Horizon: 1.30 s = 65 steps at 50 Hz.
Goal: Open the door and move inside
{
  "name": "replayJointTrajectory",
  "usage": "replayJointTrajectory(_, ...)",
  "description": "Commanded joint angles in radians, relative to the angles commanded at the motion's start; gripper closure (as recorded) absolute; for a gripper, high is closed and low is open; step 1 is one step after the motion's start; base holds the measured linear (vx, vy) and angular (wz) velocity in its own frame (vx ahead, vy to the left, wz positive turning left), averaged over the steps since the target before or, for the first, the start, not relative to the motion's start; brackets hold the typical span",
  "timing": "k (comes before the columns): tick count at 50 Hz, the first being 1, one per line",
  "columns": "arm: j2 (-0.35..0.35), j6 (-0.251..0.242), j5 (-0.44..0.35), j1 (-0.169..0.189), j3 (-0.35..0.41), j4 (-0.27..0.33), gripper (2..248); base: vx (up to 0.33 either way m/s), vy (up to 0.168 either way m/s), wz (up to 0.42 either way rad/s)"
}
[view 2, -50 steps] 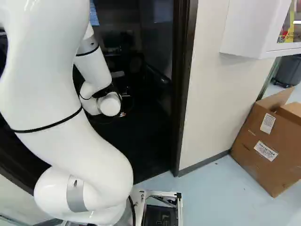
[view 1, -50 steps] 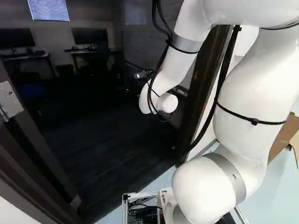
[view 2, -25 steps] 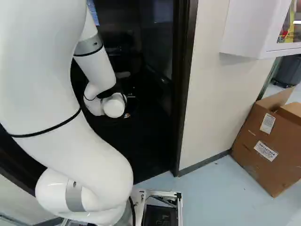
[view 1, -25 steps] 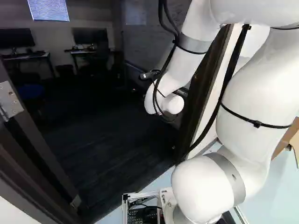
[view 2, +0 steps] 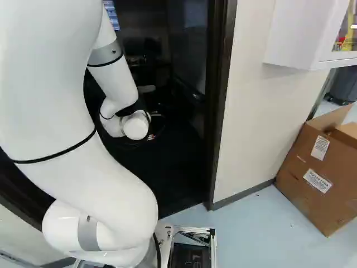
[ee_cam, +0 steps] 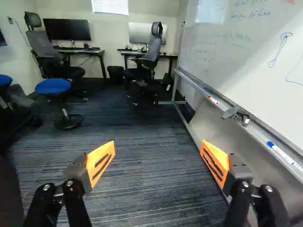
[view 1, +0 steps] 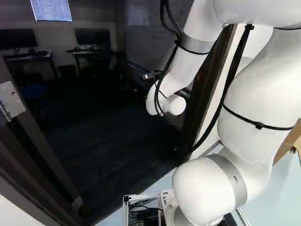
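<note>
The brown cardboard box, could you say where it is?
The brown cardboard box stands at the right of the right base view, beside the cream wall.

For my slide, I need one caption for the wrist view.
Open gripper facing a room with desks, blue stools and a whiteboard.

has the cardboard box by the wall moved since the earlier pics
No. In the right base view the box keeps its spot against the wall; both slid slightly right together because the base moved.

The arm (view 1: 254,89) is bent, end effector (ee_cam: 158,145) spread wide.
</note>
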<state>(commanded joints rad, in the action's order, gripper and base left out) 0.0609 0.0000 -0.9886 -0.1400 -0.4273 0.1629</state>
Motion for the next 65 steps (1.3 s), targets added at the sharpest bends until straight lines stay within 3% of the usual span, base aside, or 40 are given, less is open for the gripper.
replayJointTrajectory(29, 0.0, 0.0, 0.0, 0.0, 0.0, 0.0, 3, -0.002, 0.015, 0.078)
replayJointTrajectory(65, 0.0, 0.0, 0.0, 0.0, 0.0, 0.0, 3, -0.001, 0.055, 0.272)
